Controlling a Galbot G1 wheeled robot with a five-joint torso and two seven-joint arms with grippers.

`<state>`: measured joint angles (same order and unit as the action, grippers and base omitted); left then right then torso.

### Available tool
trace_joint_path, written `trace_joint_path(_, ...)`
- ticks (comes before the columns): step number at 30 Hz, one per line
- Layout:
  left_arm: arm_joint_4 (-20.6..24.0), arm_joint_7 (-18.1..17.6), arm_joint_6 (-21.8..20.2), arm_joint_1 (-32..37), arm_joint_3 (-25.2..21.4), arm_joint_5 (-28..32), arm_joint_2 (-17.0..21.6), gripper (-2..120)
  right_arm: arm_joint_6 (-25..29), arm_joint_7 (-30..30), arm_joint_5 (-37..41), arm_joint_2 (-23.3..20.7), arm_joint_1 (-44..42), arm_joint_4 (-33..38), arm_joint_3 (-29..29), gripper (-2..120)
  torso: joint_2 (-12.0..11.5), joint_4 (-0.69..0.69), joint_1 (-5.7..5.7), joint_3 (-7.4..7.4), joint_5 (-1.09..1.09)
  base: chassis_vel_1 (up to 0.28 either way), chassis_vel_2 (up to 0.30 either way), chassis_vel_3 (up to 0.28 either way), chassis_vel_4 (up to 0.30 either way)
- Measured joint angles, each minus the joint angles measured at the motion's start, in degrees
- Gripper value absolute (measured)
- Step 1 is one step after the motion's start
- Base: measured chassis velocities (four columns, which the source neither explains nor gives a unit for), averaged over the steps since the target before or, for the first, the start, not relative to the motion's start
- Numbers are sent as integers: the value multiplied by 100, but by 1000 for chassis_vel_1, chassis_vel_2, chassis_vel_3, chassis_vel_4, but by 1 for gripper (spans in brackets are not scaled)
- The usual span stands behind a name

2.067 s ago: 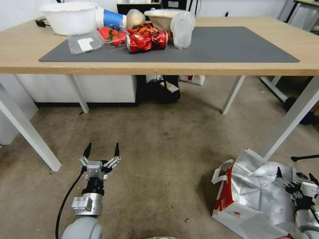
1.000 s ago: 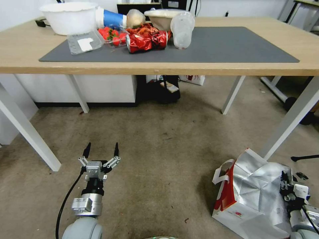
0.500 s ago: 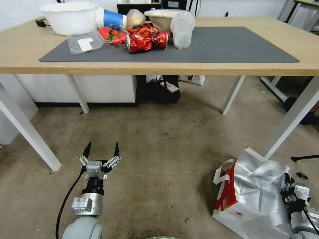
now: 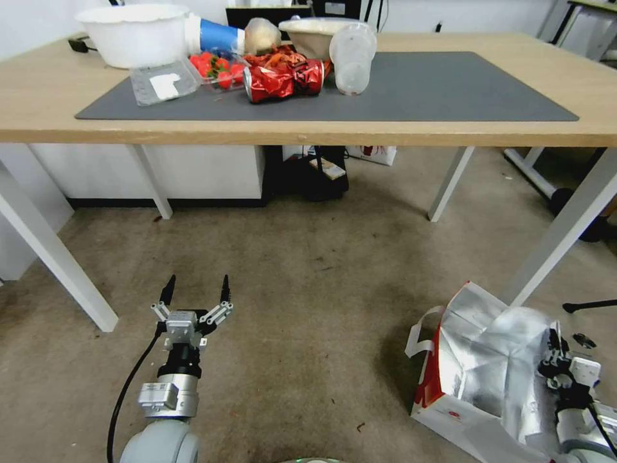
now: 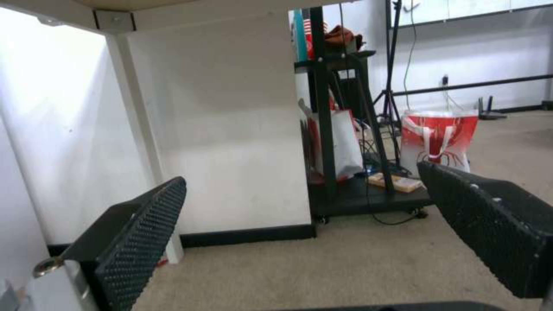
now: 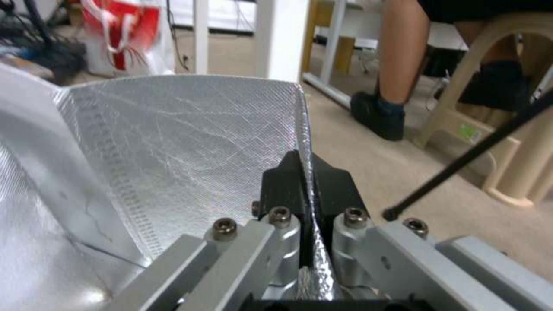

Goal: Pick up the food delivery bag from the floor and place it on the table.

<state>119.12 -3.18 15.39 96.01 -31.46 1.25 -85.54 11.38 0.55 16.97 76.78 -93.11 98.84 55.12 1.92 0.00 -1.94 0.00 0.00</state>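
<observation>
The food delivery bag (image 4: 482, 366) stands on the floor (image 4: 308, 289) at the lower right, white with a red side panel, silver foil lining and a white loop handle (image 4: 418, 337). My right gripper (image 4: 556, 350) is shut on the foil rim of the bag's right wall. In the right wrist view the black fingertips (image 6: 288, 181) pinch the foil edge of the bag (image 6: 173, 142) between them. My left gripper (image 4: 196, 289) hangs open and empty over the carpet at the lower left, its fingers (image 5: 144, 229) spread wide. The table (image 4: 38, 109) with its dark grey mat (image 4: 450, 83) stands beyond.
Several food items crowd the mat's left end: a white bowl (image 4: 135, 32), strawberries (image 4: 215, 67), a crushed red can (image 4: 283, 80), a clear cup (image 4: 352, 61). A white table leg (image 4: 559, 235) rises just behind the bag. A black cart (image 4: 308, 173) sits under the table. A person's leg (image 6: 397, 77) is nearby.
My right gripper shut on the bag's foil rim, and the bag's top has since risen and leaned slightly left. The left arm has not moved.
</observation>
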Motion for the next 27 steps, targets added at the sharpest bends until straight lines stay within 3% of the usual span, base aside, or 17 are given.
trace_joint_path(11, 32, -24, 12, 12, -32, -4, -26, 100, -98, -62, 186, 43, -240, 883, -173, 0, 0, 0, 0, 0, 0, 0, 0, 0, 0)
trace_joint_path(27, 106, -43, 2, 15, -42, -29, -21, 100, -243, -69, 266, -311, -639, 2069, -803, 0, 0, 0, 0, 0, 0, 0, 0, 0, 0)
